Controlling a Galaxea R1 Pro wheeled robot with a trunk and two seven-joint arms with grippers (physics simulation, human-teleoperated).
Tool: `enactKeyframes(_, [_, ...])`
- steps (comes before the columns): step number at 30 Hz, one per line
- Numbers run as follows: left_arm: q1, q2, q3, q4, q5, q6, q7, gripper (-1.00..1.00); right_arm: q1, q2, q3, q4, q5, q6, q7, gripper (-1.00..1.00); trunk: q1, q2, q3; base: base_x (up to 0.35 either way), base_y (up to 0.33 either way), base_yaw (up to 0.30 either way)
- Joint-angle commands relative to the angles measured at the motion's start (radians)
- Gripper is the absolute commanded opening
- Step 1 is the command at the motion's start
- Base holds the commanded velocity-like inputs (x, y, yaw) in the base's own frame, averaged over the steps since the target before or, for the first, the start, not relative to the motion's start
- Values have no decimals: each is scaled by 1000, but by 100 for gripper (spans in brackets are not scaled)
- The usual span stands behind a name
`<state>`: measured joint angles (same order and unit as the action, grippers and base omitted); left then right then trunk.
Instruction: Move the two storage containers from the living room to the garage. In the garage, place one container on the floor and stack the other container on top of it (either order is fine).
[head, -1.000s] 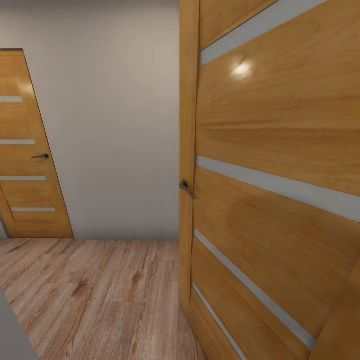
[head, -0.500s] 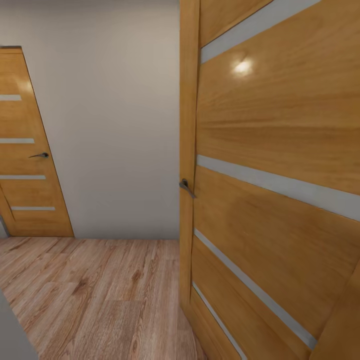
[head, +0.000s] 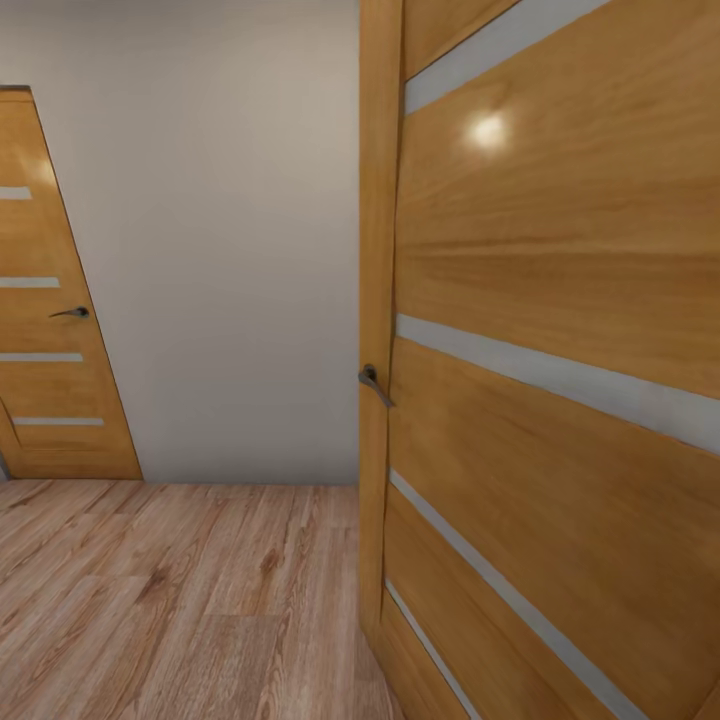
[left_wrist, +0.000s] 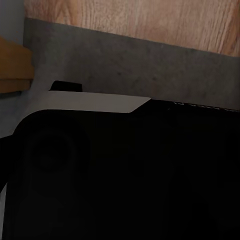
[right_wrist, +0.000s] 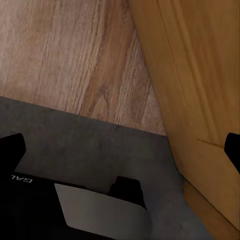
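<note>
Head view: an open wooden door (head: 560, 400) stands near right, a shut door (head: 50, 300) far left. No bins appear; transport is judged unfinished. The right tool is apart; whether the left tool is apart or together cannot be told.

Grey mottled floor (right_wrist: 95, 145) abuts wood planks (right_wrist: 65, 55)

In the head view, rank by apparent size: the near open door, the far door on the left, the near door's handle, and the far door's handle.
1. near door, though closeness to the camera inflates it
2. far door, partly cut off by the frame edge
3. near door's handle
4. far door's handle
</note>
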<state>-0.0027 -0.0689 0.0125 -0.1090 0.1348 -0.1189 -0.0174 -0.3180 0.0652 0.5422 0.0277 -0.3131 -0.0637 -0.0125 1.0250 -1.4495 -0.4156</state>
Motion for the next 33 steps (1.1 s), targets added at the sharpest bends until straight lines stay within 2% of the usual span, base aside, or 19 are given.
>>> enactKeyframes(1, [0,0,1,0,8,-2,-2,100,-1,1,8,3,-9,-5,-1,100,0,-1,-1,17,0,0])
enactKeyframes(24, [0,0,3,0,9,-2,-2,100,-1,1,8,3,-9,-3,1,100,0,-1,-1,2,0,0])
enactKeyframes(33, [0,0,3,0,9,-2,-1,100,-1,1,9,3,-8,-8,-1,100,0,-1,-12,0,0,0])
